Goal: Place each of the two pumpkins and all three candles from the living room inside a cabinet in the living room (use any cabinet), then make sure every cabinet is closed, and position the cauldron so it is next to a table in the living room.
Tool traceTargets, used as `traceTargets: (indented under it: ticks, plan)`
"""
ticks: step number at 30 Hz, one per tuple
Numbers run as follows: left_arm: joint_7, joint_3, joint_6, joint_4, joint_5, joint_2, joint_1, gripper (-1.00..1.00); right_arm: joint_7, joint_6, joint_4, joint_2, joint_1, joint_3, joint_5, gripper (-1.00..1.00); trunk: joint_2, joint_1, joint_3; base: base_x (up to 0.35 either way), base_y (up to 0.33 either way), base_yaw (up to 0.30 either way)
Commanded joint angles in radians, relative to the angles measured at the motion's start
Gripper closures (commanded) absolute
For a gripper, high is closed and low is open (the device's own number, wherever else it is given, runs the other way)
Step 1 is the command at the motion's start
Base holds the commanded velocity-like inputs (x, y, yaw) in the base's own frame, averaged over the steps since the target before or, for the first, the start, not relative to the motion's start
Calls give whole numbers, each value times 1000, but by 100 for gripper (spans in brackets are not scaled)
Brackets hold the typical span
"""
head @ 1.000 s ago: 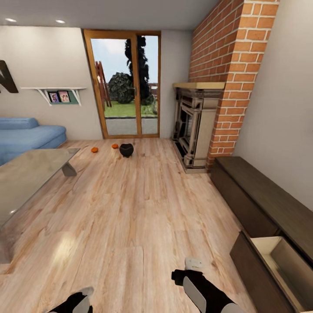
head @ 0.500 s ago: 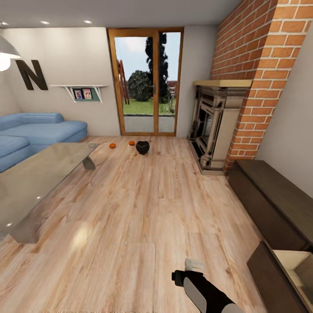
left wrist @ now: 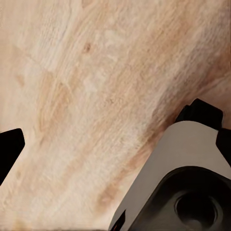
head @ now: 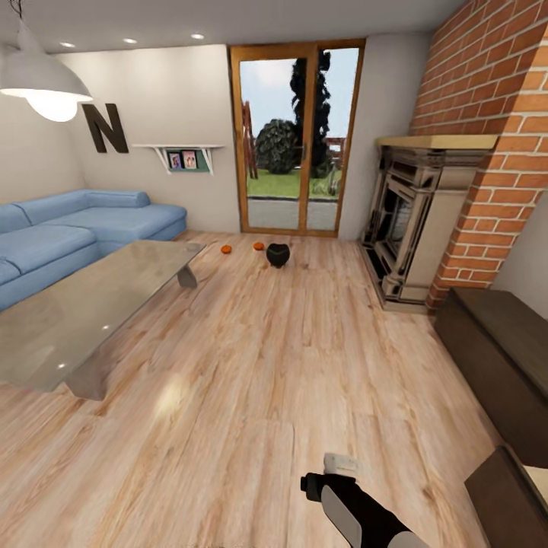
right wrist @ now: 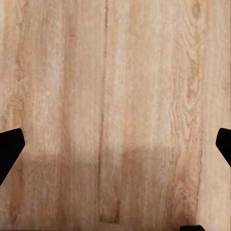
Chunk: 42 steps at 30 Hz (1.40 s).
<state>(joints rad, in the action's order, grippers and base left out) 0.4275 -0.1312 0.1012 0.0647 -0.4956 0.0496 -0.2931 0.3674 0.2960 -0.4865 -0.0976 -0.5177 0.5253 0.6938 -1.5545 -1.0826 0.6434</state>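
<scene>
The wooden floor point(head: 251, 380) is taking up most of the head view, with the glossy grey coffee table point(head: 84, 312) lying at the left of the frame and a blue sofa point(head: 76, 232) behind it. At the right edge the long dark-brown cabinet point(head: 498, 358) is running along the wall below the brick chimney point(head: 487, 144), and the corner of a pulled-out drawer point(head: 514, 498) is showing at the lower right. Far ahead, near the glass door point(head: 293, 144) in the upper centre, the black cauldron point(head: 278, 254) is sitting on the floor with two orange pumpkins point(head: 258, 246) just to its left — one close beside it, the other a little farther off.

The right arm point(head: 354, 510) is reaching in from the bottom edge. In each wrist view the dark tips are sitting at opposite edges with bare floor between them, so the left fingers point(left wrist: 10, 149) and right fingers point(right wrist: 9, 147) are both spread wide and holding nothing.

The step in hand looks like a turn to the left. Driving to the pumpkins well probably means heading straight up the open floor, keeping clear of the table corner, and stopping short enough that an arm can come down over the nearer pumpkin without nudging the cauldron.
</scene>
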Motion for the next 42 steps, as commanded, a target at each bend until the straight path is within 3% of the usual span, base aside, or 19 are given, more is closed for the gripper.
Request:
traceTargets:
  ticks: [1, 13, 21, 42]
  plan:
    - [5, -9, 8, 3, -6, 0, 0, -100, 8, 3, -2, 1, -1, 7, 7, -100, 0, 0, 2, 0, 0, 263]
    - [5, -9, 8, 3, -6, 0, 0, -100, 8, 3, -3, 0, -1, 9, 7, -100, 0, 0, 12, 0, 0, 263]
    - [5, -9, 8, 3, -6, 0, 0, -100, 10, 2, -3, 1, -1, 54, 9, -100, 0, 0, 19, 0, 0, 263]
    - [5, -9, 8, 3, -6, 0, 0, -100, 12, 2, -3, 1, -1, 56, 9, -100, 0, 0, 36, 0, 0, 263]
